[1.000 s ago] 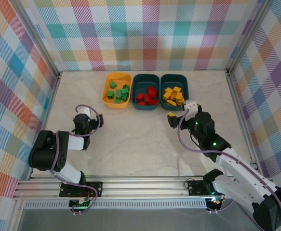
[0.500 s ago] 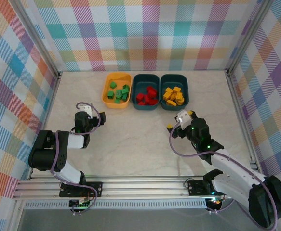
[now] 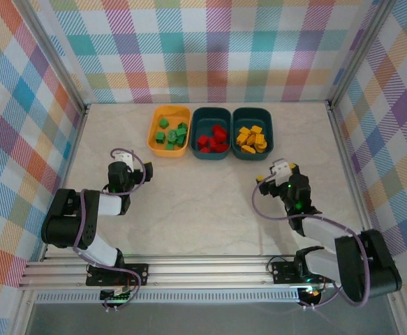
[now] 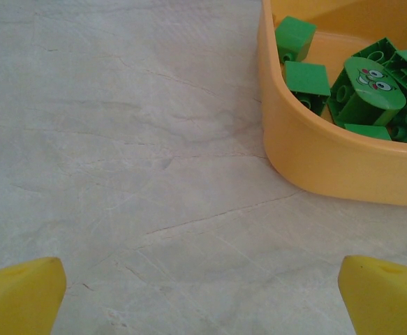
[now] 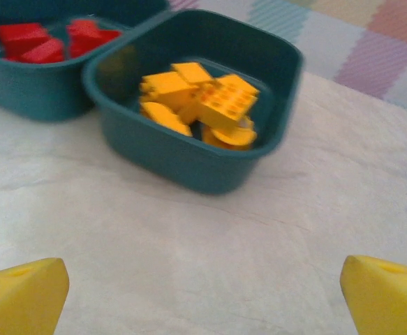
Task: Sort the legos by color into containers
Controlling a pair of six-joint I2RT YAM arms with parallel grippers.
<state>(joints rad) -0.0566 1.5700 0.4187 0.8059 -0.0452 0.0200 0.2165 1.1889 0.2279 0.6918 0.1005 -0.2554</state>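
Three colours, three tubs: the green legos (image 3: 172, 134) lie in the orange-yellow tub (image 3: 153, 136), the red legos (image 3: 212, 139) in the middle teal tub (image 3: 211, 109) and the yellow legos (image 3: 252, 138) in the right teal tub (image 3: 252, 109). The tubs stand side by side along the far part of the surface (image 3: 203, 202). I can spot no brick outside a tub, so I judge the sorting finished. Both my left jaws and my right jaws are spread wide and carry nothing, their yellow fingertips (image 4: 21, 293) far apart over bare marble. My left arm (image 3: 84, 209) looks toward the green load and my right arm (image 3: 308, 216) toward the yellow one. Each is short of its tub, likely because no brick is left to fetch.
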